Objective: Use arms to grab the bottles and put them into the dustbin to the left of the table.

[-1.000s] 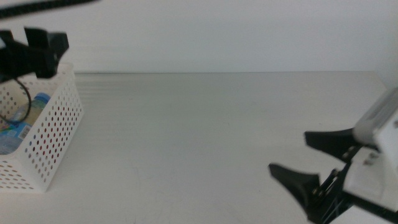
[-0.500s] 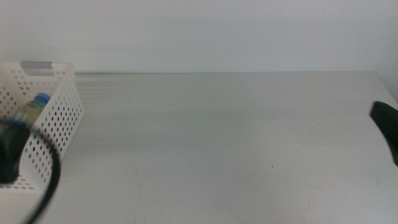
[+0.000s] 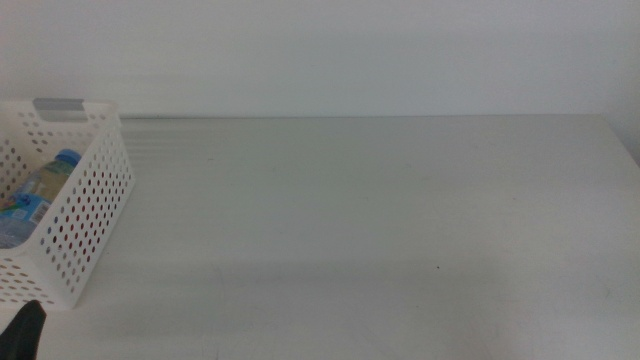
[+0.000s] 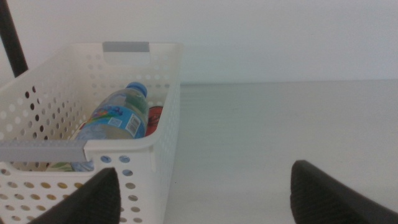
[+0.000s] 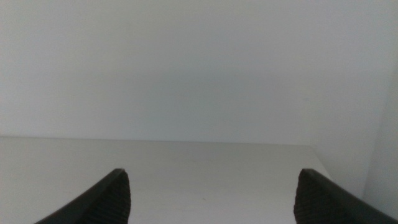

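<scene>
A: Middle view first. White rectangular perforated plastic basket (image 3: 75,215) with a grey handle strip, at 9 o'clock on the plain off-white surface (image 3: 360,220).

B: Contents?

A: Small clear water bottle with a blue cap and label (image 3: 38,190) lying tilted inside, cap toward the far end. The left wrist view shows the same bottle (image 4: 115,118) in the basket (image 4: 158,134), with a bit of a slim red soda can (image 4: 155,116) just beside it against the right wall. A pale-yellow bottle, cannot tell; only something pale shows under the water bottle.

B: Arms?

A: Left gripper (image 4: 202,193) is just beside the basket's near corner, looking along the surface (image 4: 280,124). Jaws wide apart, nothing between them. In the middle view only a dark tip (image 3: 25,330) shows at 7 o'clock, touching the bottom edge.

B: Right?

A: Right gripper (image 5: 211,196) is out of the middle view. Its wrist camera shows both dark jaws spread wide, holding nothing, over the surface (image 5: 205,168) with a pale wall behind.

B: Anything else on the surface?

A: Faint ribbed band (image 3: 330,125) along the far edge at 12 o'clock. A dark upright pole (image 4: 12,37) behind the basket in the left wrist view.
</scene>
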